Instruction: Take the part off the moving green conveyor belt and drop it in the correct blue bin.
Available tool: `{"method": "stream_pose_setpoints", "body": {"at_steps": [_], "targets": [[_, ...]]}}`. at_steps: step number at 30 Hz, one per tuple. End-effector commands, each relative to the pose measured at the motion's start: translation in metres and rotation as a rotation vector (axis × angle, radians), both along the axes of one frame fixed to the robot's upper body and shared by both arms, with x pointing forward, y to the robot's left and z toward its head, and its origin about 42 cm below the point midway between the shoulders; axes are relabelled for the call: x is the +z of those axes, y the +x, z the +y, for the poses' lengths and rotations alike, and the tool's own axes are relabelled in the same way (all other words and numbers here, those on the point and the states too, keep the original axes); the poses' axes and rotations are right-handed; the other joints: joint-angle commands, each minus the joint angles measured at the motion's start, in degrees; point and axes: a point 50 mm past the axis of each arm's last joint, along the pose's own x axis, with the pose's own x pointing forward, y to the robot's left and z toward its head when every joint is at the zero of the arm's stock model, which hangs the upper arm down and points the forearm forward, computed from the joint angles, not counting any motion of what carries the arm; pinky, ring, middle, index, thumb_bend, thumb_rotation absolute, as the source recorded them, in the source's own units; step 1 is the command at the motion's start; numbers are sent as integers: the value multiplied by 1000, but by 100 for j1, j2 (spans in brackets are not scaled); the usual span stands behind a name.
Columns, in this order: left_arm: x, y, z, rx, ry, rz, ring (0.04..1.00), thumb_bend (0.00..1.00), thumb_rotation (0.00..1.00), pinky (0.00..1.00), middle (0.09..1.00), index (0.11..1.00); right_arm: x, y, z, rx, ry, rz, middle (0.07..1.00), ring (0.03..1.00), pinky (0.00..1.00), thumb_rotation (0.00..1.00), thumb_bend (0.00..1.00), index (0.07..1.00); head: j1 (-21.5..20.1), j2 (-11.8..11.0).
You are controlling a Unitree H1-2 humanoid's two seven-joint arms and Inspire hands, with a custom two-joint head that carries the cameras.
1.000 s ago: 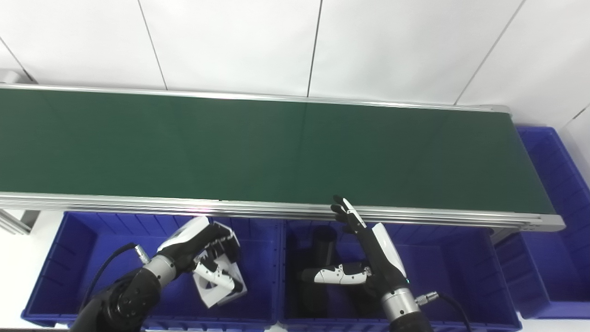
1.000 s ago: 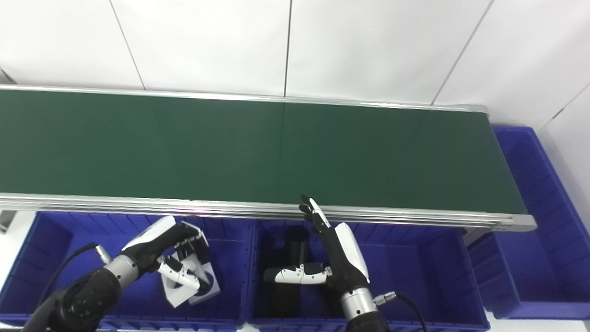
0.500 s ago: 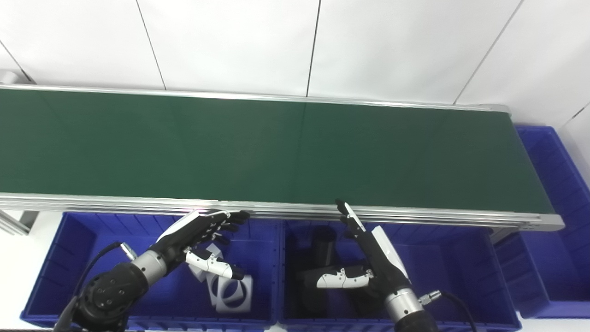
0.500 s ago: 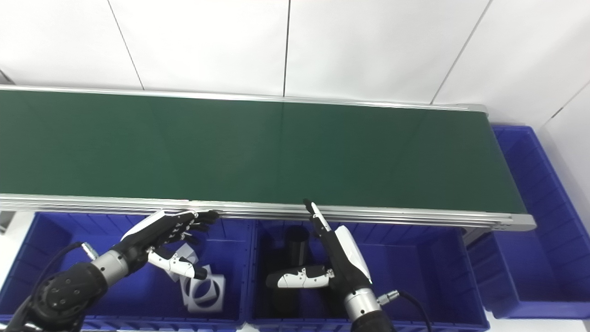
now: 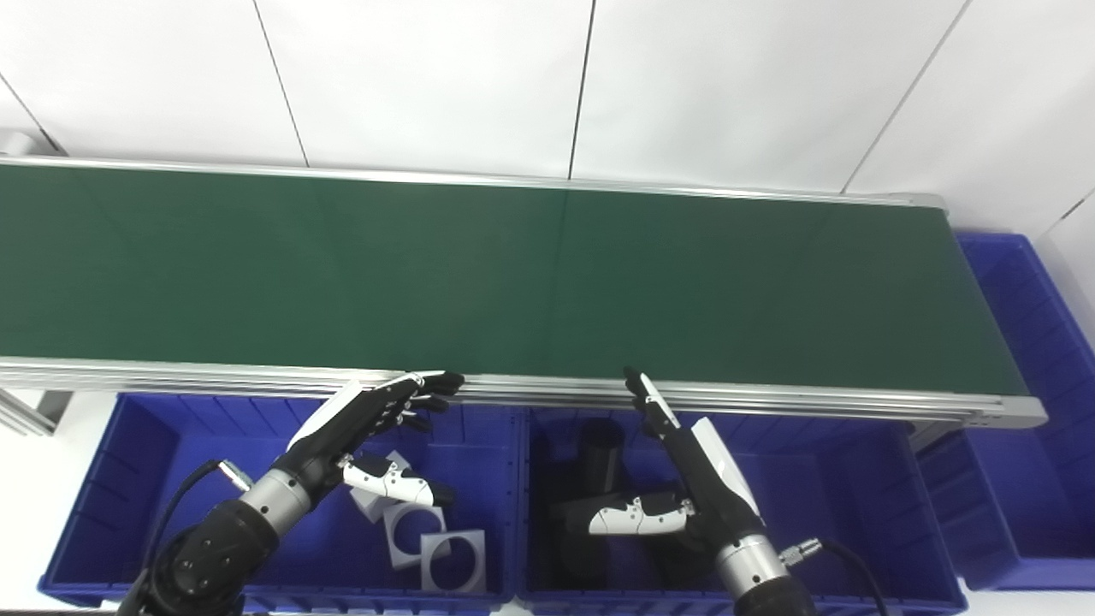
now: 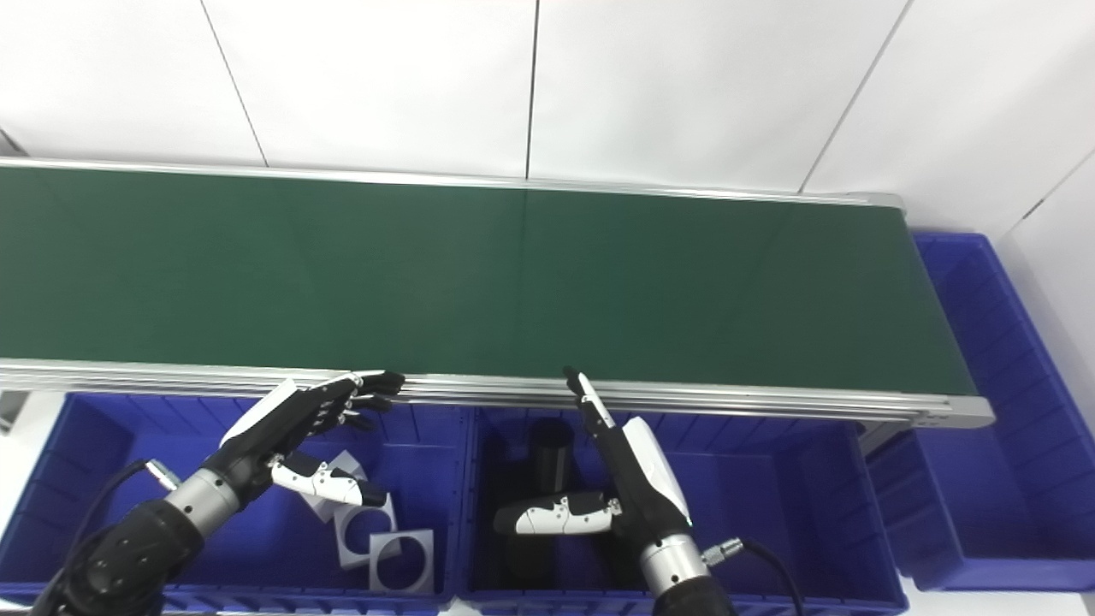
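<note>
Your left hand [image 5: 359,421] has let go, fingers spread; the part [image 5: 455,560] now lies, seemingly flat, in the left bin [image 5: 128,479].

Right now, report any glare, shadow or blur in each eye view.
Left eye view: pale glare on the conveyor rail by the left hand; black parts lost in the middle bin's shadow. Right eye view: same glare; everything slightly soft, no motion blur.

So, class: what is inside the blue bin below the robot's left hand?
The left blue bin holds flat white square parts with round holes, lying on its floor. The open left hand covers part of one, so the exact count is unclear.
</note>
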Motion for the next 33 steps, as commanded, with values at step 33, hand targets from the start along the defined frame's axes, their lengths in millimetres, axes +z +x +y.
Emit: {"method": "stream_pose_setpoints", "body": {"at_steps": [33], "targets": [[6,-15,4,101,-195,-158,941,944,259,858,972,978,7,2,-3,-17,123,-74,978,966,941,222,949,1000,35,-69]]}}
